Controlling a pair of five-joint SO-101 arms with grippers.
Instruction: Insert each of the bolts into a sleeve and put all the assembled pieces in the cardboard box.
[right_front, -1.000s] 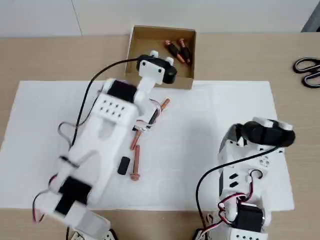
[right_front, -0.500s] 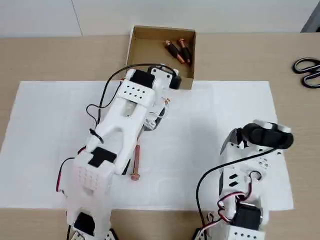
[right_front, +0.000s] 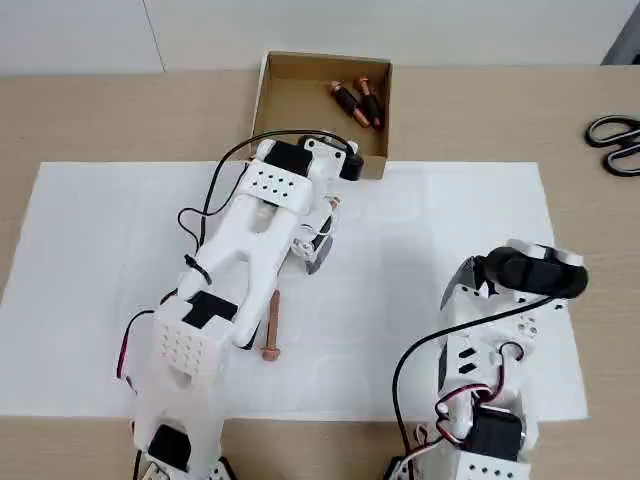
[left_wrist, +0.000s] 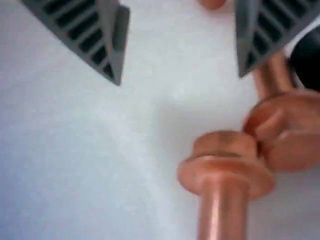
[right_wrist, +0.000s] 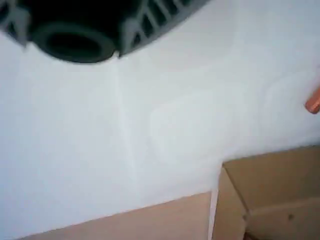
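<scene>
My left gripper (right_front: 318, 243) hangs open just above the white paper, close in front of the cardboard box (right_front: 262, 100). In the left wrist view its grey fingers (left_wrist: 100, 35) stand apart over bare paper, with a copper bolt's head (left_wrist: 225, 170) and a second bolt (left_wrist: 285, 135) touching each other just past them. Another copper bolt (right_front: 271, 322) lies beside the left arm. Two assembled pieces (right_front: 357, 100) lie in the box. My right gripper (right_front: 462, 290) is low over the paper at the right, shut on a black sleeve (right_wrist: 72, 42).
A white paper sheet (right_front: 420, 220) covers the table's middle, with free room between the arms. Scissors (right_front: 615, 135) lie at the far right edge. The right wrist view shows a corner of the box (right_wrist: 270, 200) and a copper tip (right_wrist: 314, 102).
The left arm has drawn back from over the box and lowered its open gripper to the bolts on the paper. The right arm has barely moved.
</scene>
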